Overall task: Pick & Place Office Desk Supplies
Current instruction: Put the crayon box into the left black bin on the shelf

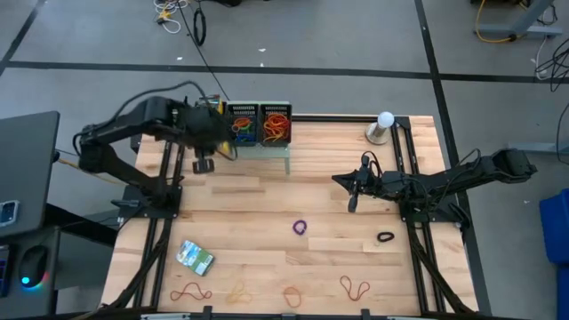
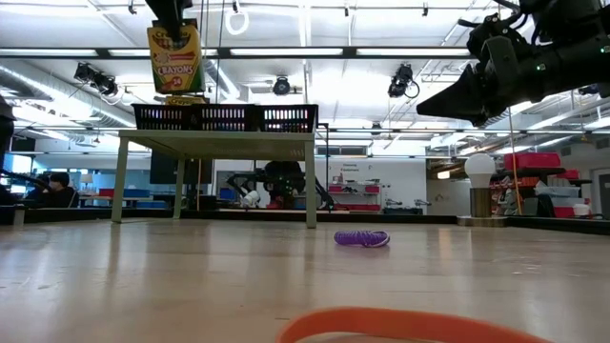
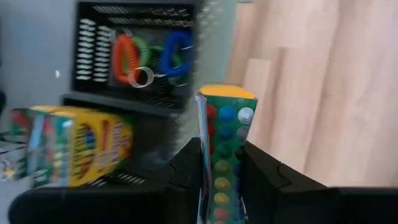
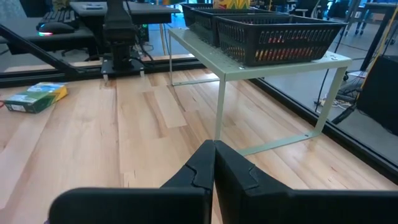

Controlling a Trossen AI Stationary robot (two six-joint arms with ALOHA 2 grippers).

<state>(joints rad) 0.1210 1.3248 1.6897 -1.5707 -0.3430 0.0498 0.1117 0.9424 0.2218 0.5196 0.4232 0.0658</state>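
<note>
My left gripper [image 2: 174, 19] hangs over the left black mesh tray [image 2: 162, 116] on the pale-green shelf [image 2: 219, 139], shut on a yellow-green crayon packet [image 2: 174, 59]. A second such packet [image 3: 74, 146] lies in the tray below it. The neighbouring trays [image 1: 243, 124] [image 1: 276, 124] hold coloured rubber bands [image 3: 149, 55]. Another packet [image 1: 195, 257] lies flat on the table's near left. My right gripper [image 1: 354, 194] is shut and empty above the table's right middle. A purple band [image 1: 300, 228] and a black band [image 1: 385, 236] lie on the wood. My left gripper pinches the crayon packet between its two fingers [image 3: 186, 168], near the packet's upper end [image 2: 174, 30]. The fingers come from above, pointing down. The packet hangs upright below them, lifted clear over the left tray.
Several tan and orange bands [image 1: 191, 292] [image 1: 355, 287] lie along the table's near edge. One orange band [image 2: 400, 329] lies close to the low camera. A white bulb on a stand [image 1: 384, 124] is at the far right corner. Bare wood lies between the shelf and the bands.
</note>
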